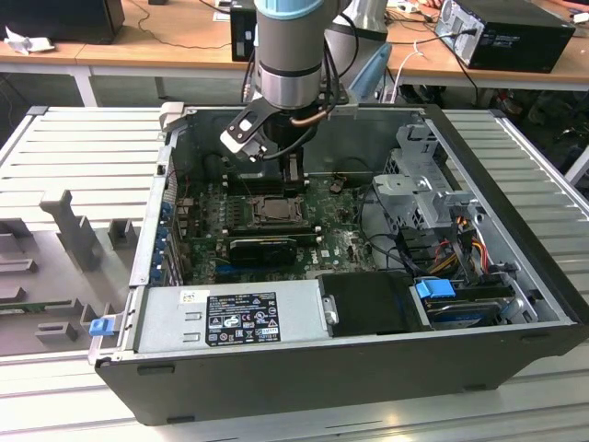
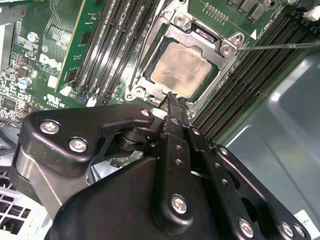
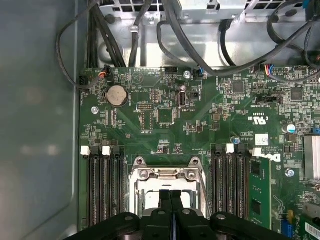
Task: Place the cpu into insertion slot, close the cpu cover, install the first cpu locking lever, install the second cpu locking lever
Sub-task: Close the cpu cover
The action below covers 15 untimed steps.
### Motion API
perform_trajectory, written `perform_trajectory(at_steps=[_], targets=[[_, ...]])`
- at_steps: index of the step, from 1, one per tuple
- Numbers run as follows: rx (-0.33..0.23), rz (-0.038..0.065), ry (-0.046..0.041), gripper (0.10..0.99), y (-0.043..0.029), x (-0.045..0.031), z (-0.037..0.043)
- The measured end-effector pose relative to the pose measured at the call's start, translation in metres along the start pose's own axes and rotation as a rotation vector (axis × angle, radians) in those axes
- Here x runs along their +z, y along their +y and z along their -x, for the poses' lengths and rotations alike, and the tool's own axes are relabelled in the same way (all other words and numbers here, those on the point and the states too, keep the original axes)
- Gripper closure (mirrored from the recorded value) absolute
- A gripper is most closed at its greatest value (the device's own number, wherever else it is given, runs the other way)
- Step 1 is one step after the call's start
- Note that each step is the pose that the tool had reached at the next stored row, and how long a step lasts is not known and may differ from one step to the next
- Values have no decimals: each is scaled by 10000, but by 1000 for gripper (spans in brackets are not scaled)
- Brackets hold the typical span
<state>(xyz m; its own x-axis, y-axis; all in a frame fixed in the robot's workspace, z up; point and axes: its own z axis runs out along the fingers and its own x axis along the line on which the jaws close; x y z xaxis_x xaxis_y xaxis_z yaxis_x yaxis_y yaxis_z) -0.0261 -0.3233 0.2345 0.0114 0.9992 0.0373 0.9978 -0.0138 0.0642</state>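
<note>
Your arm reaches down into an open computer case [image 1: 502,198], over the green board [image 3: 165,120]. Your claw [image 2: 173,100] has its two fingers pressed together, holding nothing, with the tips just over one edge of the slot [image 2: 136,92]. The cpu [image 2: 181,67] lies flat in the slot. Its silver-tan face shows through the cut-out of the cover [image 2: 212,40], which seems to lie down over it. A thin lever [image 2: 280,45] sticks out from one corner across the memory slots; you cannot tell if it is latched.
</note>
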Motion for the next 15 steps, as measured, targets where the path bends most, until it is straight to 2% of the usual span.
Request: perform_trajectory(at_steps=[6,10,15], targets=[[-17,-2,1,980,-46,102,5],[-21,-19,3,980,-136,110,6],[-19,-19,1,980,-197,105,6]])
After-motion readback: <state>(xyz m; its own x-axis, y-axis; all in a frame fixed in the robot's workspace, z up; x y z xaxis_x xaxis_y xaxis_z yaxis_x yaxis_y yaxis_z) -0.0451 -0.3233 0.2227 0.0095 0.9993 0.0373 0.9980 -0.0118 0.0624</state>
